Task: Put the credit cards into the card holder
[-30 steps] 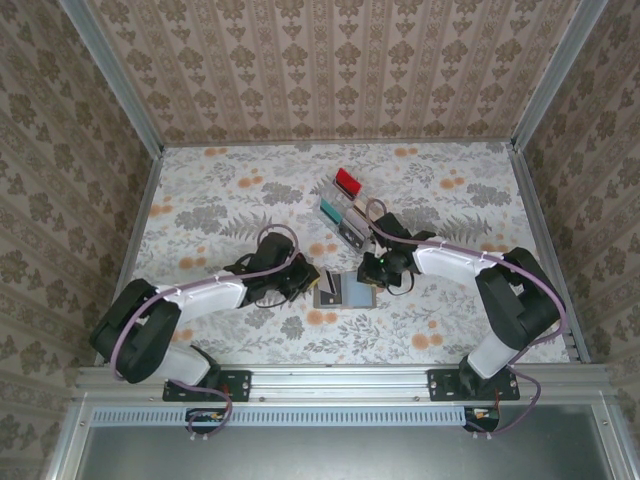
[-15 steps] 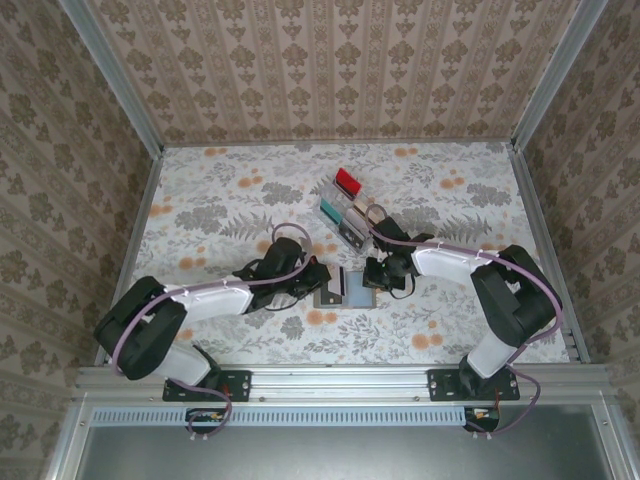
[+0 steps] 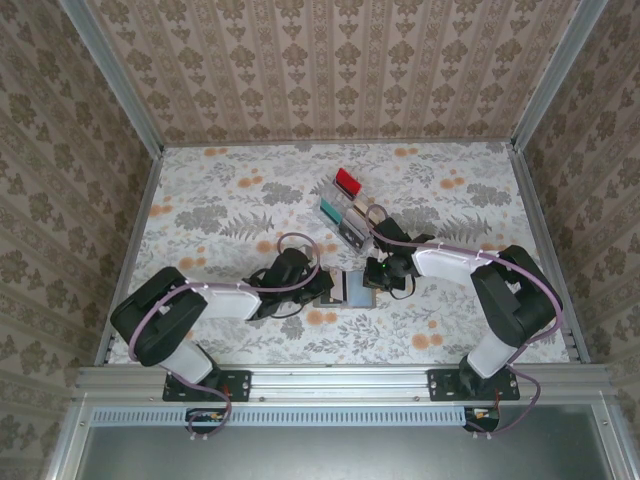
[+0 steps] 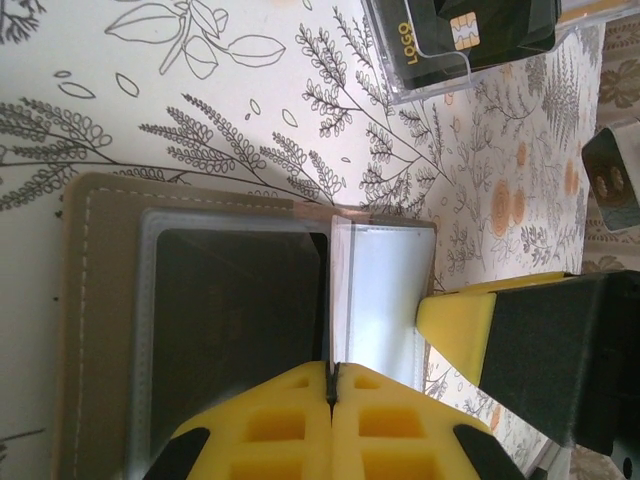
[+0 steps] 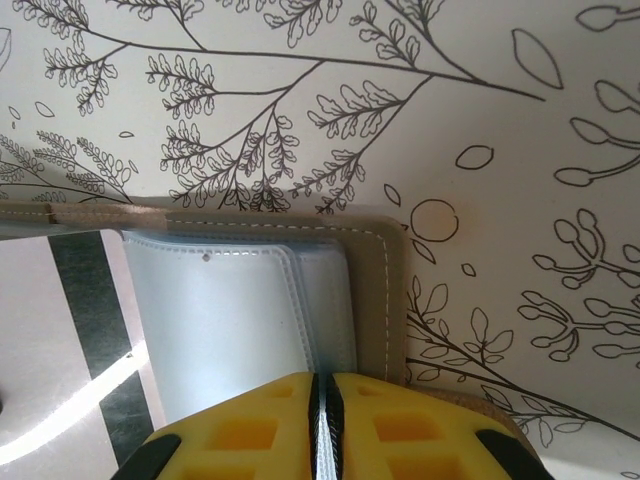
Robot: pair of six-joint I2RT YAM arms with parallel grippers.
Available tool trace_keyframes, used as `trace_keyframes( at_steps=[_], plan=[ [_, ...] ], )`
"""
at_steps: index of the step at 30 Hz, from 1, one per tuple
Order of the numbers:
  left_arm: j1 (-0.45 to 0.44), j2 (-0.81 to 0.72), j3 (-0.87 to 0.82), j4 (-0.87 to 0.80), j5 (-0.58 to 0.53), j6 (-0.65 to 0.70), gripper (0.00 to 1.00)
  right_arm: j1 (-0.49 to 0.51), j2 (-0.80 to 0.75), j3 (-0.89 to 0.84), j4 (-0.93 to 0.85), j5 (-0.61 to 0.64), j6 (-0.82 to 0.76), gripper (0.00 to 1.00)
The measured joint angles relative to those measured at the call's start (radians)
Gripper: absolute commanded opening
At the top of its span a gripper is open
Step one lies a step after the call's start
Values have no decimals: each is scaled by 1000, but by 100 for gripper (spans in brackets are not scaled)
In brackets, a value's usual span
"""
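- Surface [image 3: 220, 200]: white ground, grey leaf and fern sprays, scattered orange blossoms. The foliage is black line-drawn in the wrist views.
- Walls [image 3: 330, 70]: beige paper with brown damask motifs in vertical stripes.
- Frame rail [image 3: 340, 378]: plain silver.
- Card holder [image 4: 100, 330]: taupe outer with a pale stitched border. Inner pockets are pale grey-blue, one showing dark.
- Striped card [image 5: 80, 330]: pinkish white, crossed by a black stripe.
- Red card [image 3: 347, 181]: solid red.
- Teal card [image 3: 328, 209]: teal.
- Black card [image 4: 480, 25]: black, yellow lettering, gold chip.
- Left hand [image 4: 331, 370]: yellow pads, black body.
- Right hand [image 5: 320, 385]: yellow pads, black body.
- Left arm [image 3: 215, 297], right arm [image 3: 450, 262]: white links, black joints, purple cables.
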Motion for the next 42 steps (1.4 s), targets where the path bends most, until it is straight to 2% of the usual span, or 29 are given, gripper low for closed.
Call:
trace_keyframes(
  at_steps=[9, 23, 32, 42],
  plan=[
    [-25, -26, -10, -35, -45, 21, 0, 0, 0, -1, 3, 0, 0, 15],
    [-51, 31, -9, 54, -56, 27, 5, -4, 7, -2, 23, -8, 3, 17],
    [-58, 31, -10, 61, -67, 54, 6, -11, -24, -14, 11, 13, 21, 24],
    [-59, 48, -19, 114, -71, 64, 9, -17, -33, -24, 1, 41, 27, 22]
  ],
)
